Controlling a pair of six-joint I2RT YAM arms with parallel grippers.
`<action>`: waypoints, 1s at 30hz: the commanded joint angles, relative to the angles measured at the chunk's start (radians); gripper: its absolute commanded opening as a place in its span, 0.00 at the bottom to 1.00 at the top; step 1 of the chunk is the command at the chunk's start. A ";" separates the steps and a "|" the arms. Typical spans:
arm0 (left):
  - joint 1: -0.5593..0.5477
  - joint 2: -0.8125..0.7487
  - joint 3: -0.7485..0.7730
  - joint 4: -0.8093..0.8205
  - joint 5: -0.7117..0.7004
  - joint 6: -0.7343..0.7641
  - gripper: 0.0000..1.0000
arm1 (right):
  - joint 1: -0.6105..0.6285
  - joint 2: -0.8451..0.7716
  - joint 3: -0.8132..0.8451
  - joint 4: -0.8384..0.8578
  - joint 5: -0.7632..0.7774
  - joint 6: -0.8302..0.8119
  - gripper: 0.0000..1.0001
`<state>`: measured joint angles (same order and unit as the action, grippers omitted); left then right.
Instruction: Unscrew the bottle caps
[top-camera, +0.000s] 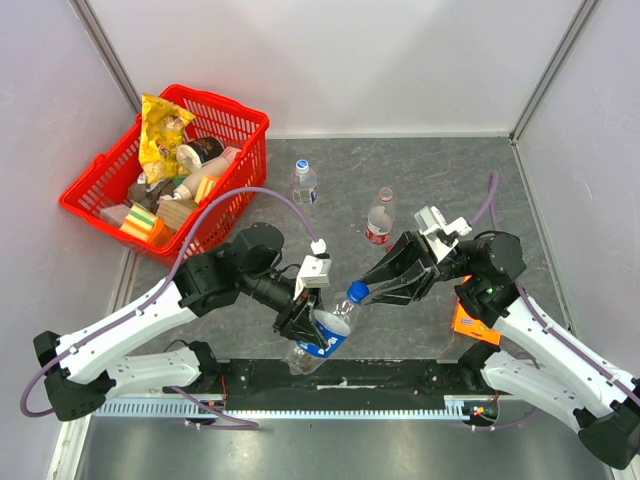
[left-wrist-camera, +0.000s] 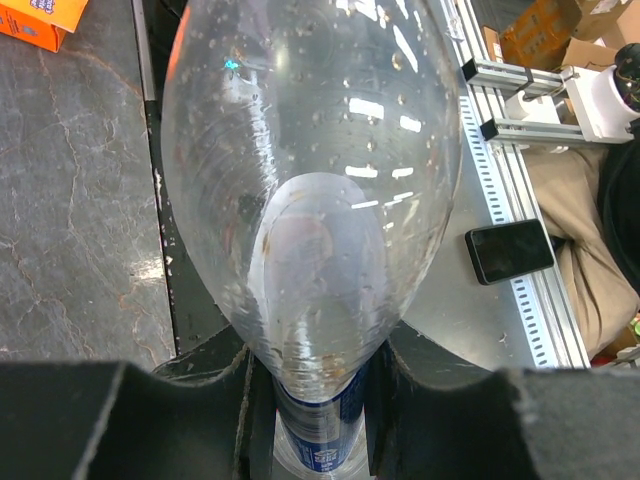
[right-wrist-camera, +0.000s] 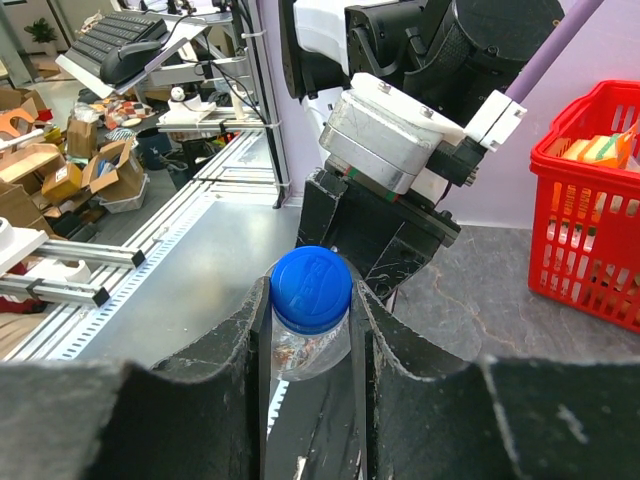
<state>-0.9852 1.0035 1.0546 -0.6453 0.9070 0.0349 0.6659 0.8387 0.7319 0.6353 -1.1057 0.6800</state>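
Red basket of snacks sat upper left of the top view. The pale-label bottle stood upright at upper centre, capped. Below it, at lower centre, the left gripper was clamped on the blue-labelled bottle, which was held tilted off the table, neck up-right. The blue cap was still on and pinched between the narrow fingers of the right gripper. The red-labelled bottle stood just above, uncapped, apart from both grippers.
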 joint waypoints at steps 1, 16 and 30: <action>-0.007 0.009 0.018 -0.025 0.023 -0.013 0.02 | 0.001 -0.003 0.038 0.021 0.058 -0.036 0.13; -0.007 0.006 -0.007 -0.027 -0.023 0.000 0.02 | 0.001 -0.006 0.095 -0.071 0.110 -0.085 0.98; -0.007 -0.098 -0.062 -0.030 -0.543 0.008 0.02 | 0.001 -0.020 0.113 -0.324 0.460 -0.154 0.96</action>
<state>-0.9897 0.9485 1.0061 -0.6834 0.5926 0.0353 0.6655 0.8169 0.8127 0.3882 -0.8043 0.5476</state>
